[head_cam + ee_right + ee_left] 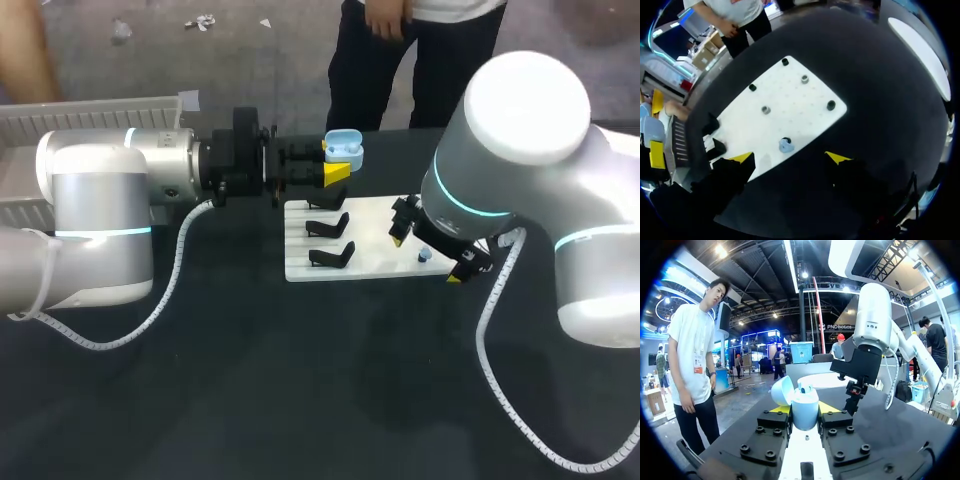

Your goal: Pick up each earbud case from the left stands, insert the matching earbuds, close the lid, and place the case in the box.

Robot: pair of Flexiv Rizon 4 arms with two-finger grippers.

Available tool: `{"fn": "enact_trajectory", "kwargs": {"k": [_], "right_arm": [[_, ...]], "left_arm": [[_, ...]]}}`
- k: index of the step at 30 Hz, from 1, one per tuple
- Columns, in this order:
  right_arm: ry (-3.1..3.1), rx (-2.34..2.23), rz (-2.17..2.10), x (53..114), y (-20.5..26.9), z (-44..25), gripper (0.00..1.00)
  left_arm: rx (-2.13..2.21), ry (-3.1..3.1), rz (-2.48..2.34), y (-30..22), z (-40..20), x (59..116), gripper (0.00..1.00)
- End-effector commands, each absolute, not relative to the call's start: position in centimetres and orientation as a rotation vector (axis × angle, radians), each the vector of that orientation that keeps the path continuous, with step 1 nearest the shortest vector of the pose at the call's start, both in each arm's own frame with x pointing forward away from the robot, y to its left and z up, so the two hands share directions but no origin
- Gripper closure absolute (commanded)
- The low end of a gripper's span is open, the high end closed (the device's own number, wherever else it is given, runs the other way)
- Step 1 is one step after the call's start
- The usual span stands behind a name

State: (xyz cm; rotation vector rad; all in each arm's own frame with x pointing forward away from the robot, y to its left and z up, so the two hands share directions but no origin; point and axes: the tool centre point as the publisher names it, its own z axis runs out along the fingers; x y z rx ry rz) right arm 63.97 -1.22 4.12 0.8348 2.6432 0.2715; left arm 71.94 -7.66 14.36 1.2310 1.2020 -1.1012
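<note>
Our left hand (805, 409) pinches the light blue earbud case (345, 148) with open lid above the table (250, 380), so our right hand (790, 159), spread over the small blue earbud (786, 146) on the white board (795, 97), should descend straight and close gently.

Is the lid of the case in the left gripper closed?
No, the lid of the case in the left gripper stands open, swung to one side.

Pale blue earbud case (805, 407) in the black, yellow-tipped left gripper (804, 412). Black stands (330, 255) and a pale blue earbud (786, 146) mark a white board (805, 107) on the black surface (250, 400). Glowing teal bands ring the silver left arm (100, 200) and right arm (520, 110).
</note>
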Motion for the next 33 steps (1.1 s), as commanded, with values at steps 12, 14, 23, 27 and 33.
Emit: {"fn": "enact_trajectory", "kwargs": {"k": [12, 14, 23, 27, 33], "right_arm": [[2.634, 0.844, 0.299, 64.7, -1.0, 3.3, 0.46], [2.634, 0.845, 0.297, 64.8, -1.1, 3.2, 0.49], [2.634, 0.846, 0.292, 65.3, -1.2, 3.1, 0.53], [2.64, 0.842, 0.285, 65.3, -1.2, 2.9, 0.55], [2.644, 0.843, 0.282, 65.4, -1.1, 2.7, 0.58]], "left_arm": [[1.225, 1.199, -1.095, -7.7, 14.3, 71.8, 1.0], [1.225, 1.199, -1.095, -7.7, 14.3, 71.8, 1.0], [1.225, 1.199, -1.095, -7.7, 14.3, 71.8, 1.0], [1.225, 1.199, -1.095, -7.7, 14.3, 71.8, 1.0], [1.225, 1.199, -1.095, -7.7, 14.3, 71.8, 1.0]]}}
